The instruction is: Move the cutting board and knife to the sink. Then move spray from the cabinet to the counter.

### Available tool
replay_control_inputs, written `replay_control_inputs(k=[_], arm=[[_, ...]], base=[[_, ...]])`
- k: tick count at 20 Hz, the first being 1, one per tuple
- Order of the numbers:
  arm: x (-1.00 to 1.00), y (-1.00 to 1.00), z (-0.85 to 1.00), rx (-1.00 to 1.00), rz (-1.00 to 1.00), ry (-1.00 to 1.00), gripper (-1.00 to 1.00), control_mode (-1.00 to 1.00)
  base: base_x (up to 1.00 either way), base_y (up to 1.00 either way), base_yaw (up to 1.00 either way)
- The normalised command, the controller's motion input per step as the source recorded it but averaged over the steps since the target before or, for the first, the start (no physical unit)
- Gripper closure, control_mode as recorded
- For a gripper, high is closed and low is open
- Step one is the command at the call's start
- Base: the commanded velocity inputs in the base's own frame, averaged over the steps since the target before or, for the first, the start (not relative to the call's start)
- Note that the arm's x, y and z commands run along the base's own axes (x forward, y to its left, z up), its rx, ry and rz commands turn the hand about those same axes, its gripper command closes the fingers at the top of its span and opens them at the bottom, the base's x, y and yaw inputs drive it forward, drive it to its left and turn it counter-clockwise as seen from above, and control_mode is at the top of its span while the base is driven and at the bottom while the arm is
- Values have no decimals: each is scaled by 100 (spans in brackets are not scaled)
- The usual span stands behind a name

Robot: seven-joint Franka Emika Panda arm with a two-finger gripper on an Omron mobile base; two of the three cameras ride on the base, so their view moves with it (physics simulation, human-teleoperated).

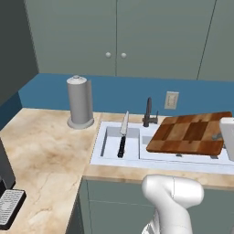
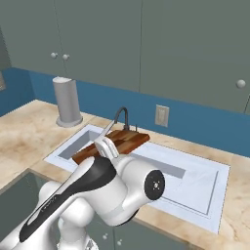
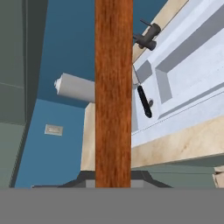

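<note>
One item placed — knife [image 1: 122, 137] in sink [image 1: 103, 157] | cutting board [image 1: 189, 133] pinched edge-on by fingers [image 3: 113, 181], held above basin | long axis runs away from fingers — lower it flat.

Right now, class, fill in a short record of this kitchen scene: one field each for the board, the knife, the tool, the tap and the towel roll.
cutting board: held over the sink, above the basin, clear of it
knife: in the sink's left basin, blade toward the wall
tool: shut on the board's edge
faucet: behind the sink
paper-towel roll: upright on the counter, left of the sink
</note>
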Motion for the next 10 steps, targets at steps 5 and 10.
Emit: replay_control_inputs(k=[5,10], arm=[[26,-3,0,0,0,1,100,-100],[42,-20,0,0,0,6,100,-100]], base=[[0,0,0],[0,0,0]])
